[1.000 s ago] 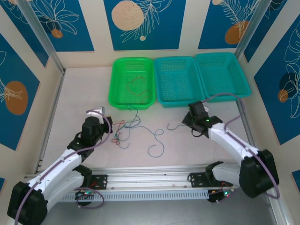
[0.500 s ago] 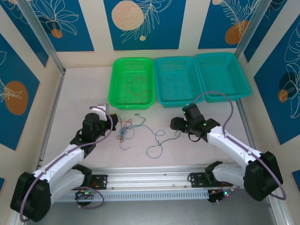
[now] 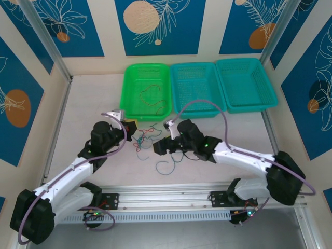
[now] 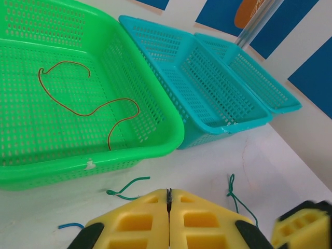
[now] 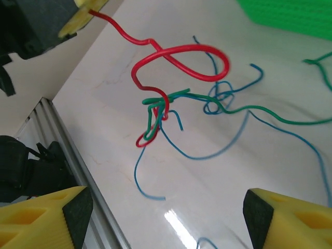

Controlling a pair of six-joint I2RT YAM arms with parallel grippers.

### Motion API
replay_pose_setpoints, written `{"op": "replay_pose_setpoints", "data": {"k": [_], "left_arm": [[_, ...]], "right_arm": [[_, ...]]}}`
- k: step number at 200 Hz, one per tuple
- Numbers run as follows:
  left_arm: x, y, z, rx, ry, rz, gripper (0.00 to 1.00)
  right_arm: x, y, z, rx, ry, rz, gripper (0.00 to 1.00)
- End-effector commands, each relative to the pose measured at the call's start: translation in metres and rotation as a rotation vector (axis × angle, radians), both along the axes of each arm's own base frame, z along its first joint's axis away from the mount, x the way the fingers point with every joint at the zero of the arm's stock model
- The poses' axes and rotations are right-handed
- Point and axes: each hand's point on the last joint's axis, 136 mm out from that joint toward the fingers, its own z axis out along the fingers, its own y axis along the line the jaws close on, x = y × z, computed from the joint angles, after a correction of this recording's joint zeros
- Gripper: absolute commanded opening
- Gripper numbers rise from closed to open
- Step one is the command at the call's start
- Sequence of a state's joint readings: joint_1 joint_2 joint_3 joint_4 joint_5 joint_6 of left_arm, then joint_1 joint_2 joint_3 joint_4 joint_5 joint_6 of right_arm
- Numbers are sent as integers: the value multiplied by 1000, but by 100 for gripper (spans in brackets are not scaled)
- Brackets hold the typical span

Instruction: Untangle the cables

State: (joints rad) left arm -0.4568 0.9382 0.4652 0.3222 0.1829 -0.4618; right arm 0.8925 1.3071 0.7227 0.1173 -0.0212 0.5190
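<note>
Pale marbled counter | tangled thin red, blue and green cables are seen between arms, near green plastic basket | left end effector is clenched on red strand; right end effector is spread, empty | risk: knot is tightened if red strand is hauled.

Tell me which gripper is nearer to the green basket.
Left. The left gripper sits just in front of the near rim of the green basket. The right gripper is farther back toward the arms' bases, open, beside the tangled cables.

Cables — red, blue, green; tangled
</note>
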Motion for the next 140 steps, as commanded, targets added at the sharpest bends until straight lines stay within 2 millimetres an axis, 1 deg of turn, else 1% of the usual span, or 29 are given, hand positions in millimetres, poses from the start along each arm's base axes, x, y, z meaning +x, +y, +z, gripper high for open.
{"op": "replay_pose_setpoints", "data": {"k": [1, 9, 17, 27, 43, 50, 74, 80, 86, 92, 110, 122, 140], "left_arm": [[2, -4, 24, -14, -60, -4, 0], [3, -3, 23, -9, -57, 0, 0], [2, -4, 23, -9, -59, -4, 0], [1, -6, 22, -11, -60, -17, 0], [0, -9, 23, -14, -59, -40, 0], [-2, -10, 23, -15, -59, -47, 0], [-9, -16, 28, -10, -79, -101, 0], [-11, -17, 28, -7, -82, -116, 0], [-13, -19, 29, -5, -81, -130, 0], [-14, -20, 29, -1, -79, -139, 0], [-17, -22, 28, 0, -69, -161, 0], [-18, -23, 29, -8, -66, -167, 0], [-19, -23, 31, -19, -69, -168, 0]], "right_arm": [[-9, 33, 11, 102, -151, 102, 78], [-5, 38, 0, 44, -263, 101, 79], [1, 41, -5, 30, -339, 101, 79], [8, 41, -8, 35, -427, 114, 79], [16, 42, -3, 60, -605, 132, 81], [20, 41, -7, 43, -661, 142, 83], [33, 38, -22, -53, -785, 175, 86], [35, 36, -24, -58, -814, 185, 92], [35, 34, -25, -58, -847, 204, 94], [35, 33, -26, -59, -882, 221, 100], [35, 35, -31, -63, -962, 278, 99], [31, 41, -32, -44, -996, 335, 99], [30, 50, -36, -29, -1038, 393, 99]]}}
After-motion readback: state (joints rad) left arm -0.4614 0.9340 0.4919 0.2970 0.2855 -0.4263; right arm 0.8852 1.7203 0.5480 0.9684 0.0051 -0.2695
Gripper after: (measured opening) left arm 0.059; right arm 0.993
